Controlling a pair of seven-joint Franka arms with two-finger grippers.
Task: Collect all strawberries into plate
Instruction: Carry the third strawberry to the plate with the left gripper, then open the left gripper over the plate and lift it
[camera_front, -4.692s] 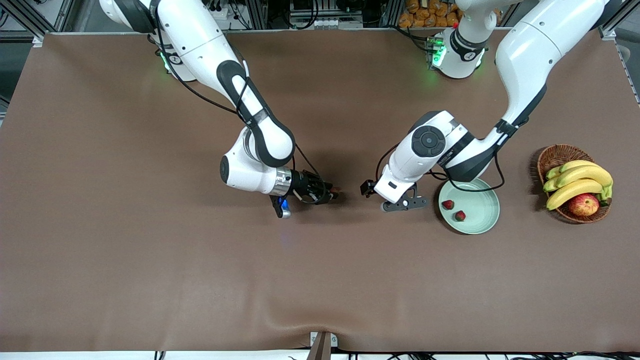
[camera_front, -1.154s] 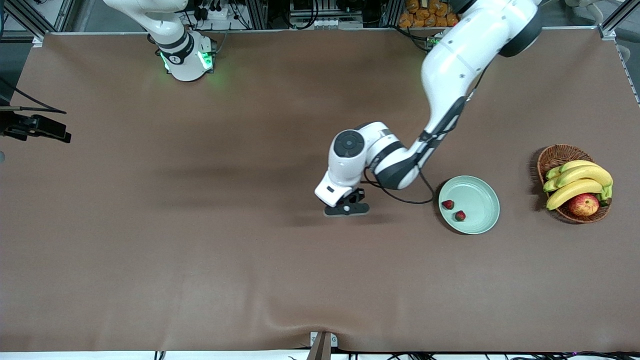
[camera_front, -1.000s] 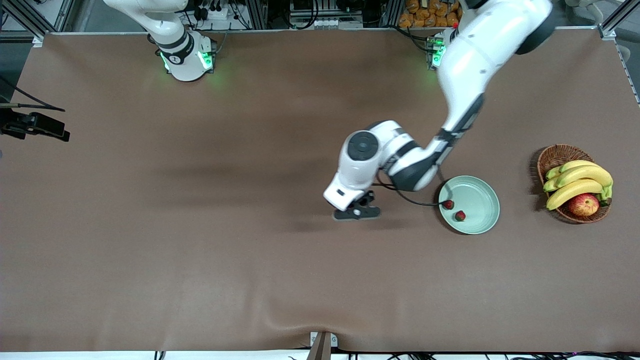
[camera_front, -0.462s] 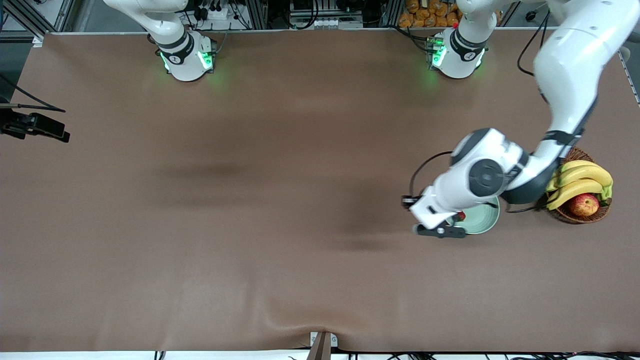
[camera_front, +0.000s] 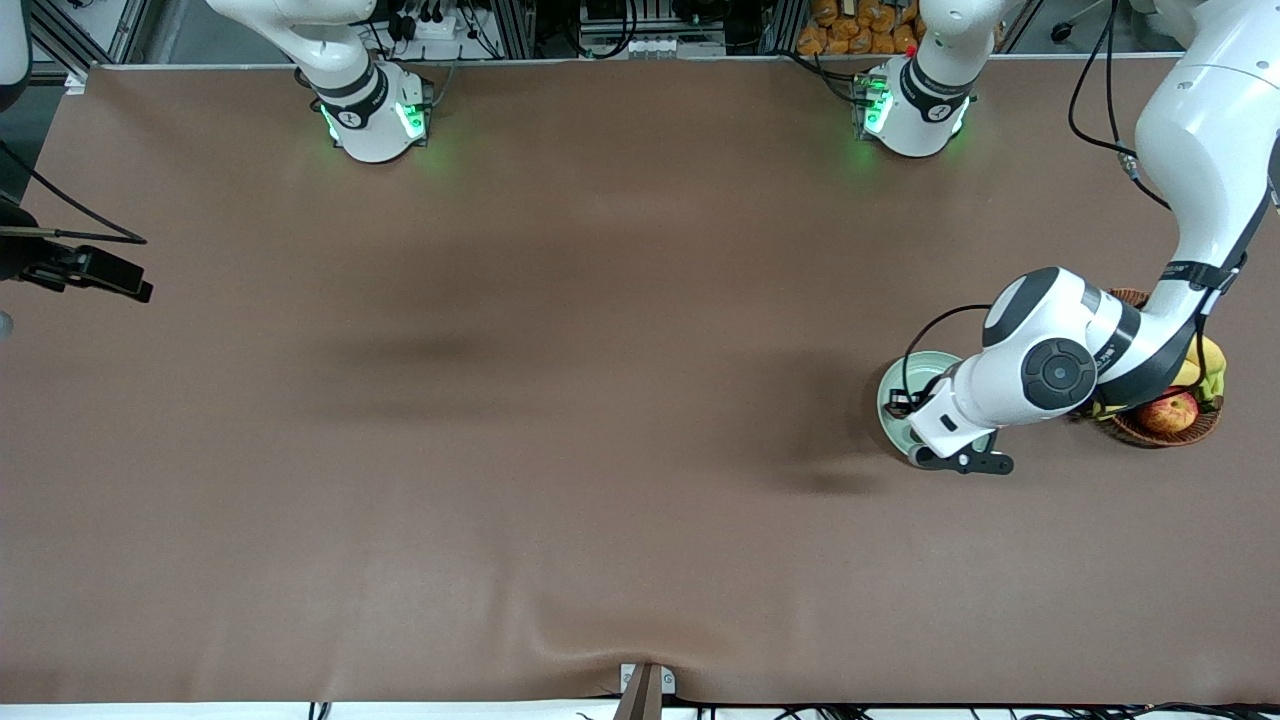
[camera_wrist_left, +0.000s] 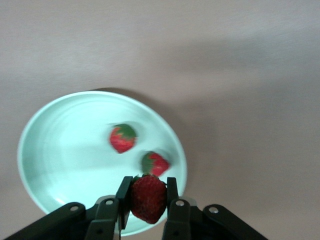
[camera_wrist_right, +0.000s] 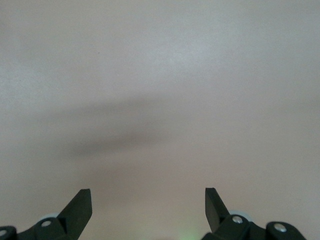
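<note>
Left gripper (camera_wrist_left: 148, 200) pinches a strawberry (camera_wrist_left: 148, 197) over the plate (camera_wrist_left: 55, 150) (two berries (camera_wrist_left: 123, 138) in it); right gripper (camera_wrist_right: 148, 210) waits over the table, fingers spread.

The whole tabletop (camera_front: 500, 450) was taken in from high above by the front view, with the bases faced along its top edge. The plate (camera_wrist_left: 60, 150) was looked down on from close range by the left wrist view; the plate (camera_front: 893, 385) was shared with the front view. Only bare tabletop (camera_wrist_right: 160, 90) was seen by the right wrist view.
</note>
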